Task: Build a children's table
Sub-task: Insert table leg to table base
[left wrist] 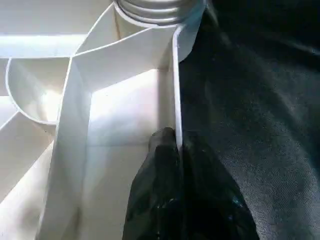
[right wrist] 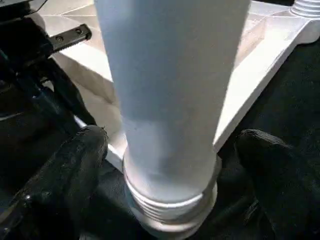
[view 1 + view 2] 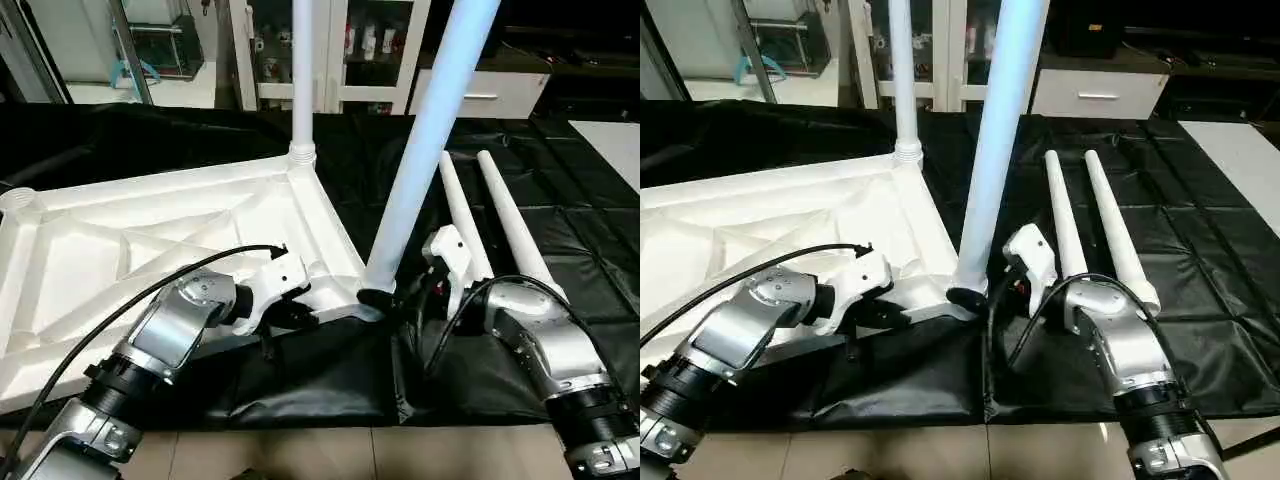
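The children's table's white tabletop (image 3: 150, 240) lies upside down on the black cover, ribs up. One leg (image 3: 302, 80) stands upright in the far corner socket. A second leg (image 3: 425, 140) leans in the near corner socket, and threads (image 2: 170, 210) show at its base. Two more legs (image 3: 462, 215) (image 3: 515, 225) lie side by side on the cover to the right. My left gripper (image 1: 175, 142) is shut on the tabletop's thin rim wall near that corner. My right gripper (image 2: 170, 150) is open, with its fingers (image 2: 75, 170) either side of the leaning leg's base, apart from it.
The black-covered work table (image 3: 560, 180) reaches right and back. Its front edge (image 3: 300, 425) runs just before my forearms, with tiled floor on the near side. White cabinets (image 3: 370, 50) and a drawer unit (image 3: 490, 90) stand behind. A black cable (image 3: 130, 300) loops over my left forearm.
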